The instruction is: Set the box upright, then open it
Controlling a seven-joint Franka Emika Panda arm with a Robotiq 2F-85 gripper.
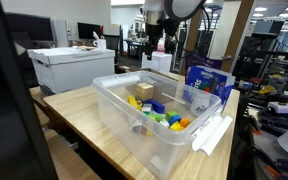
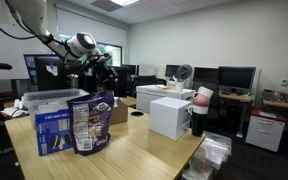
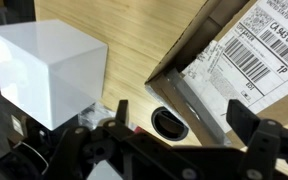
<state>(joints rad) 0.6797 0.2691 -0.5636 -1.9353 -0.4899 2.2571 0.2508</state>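
The tan cardboard box (image 3: 196, 50) fills the upper right of the wrist view. A face with a white shipping label (image 3: 254, 45) is turned toward the camera, and a flap edge runs along its lower left. In an exterior view it is a small tan shape (image 2: 119, 113) on the table below the arm. My gripper (image 3: 182, 125) is open and empty. It hovers above the table at the box's lower left edge, with one finger over the box. The gripper shows in both exterior views (image 2: 103, 78) (image 1: 152, 45).
A white cube-shaped box (image 3: 46, 62) (image 2: 169, 116) stands close beside the cardboard box. A black round table grommet (image 3: 169, 123) lies between the fingers. A clear plastic bin (image 1: 134, 125) with toys, a blue printed box (image 2: 52, 132) and a snack bag (image 2: 90, 125) stand on the table.
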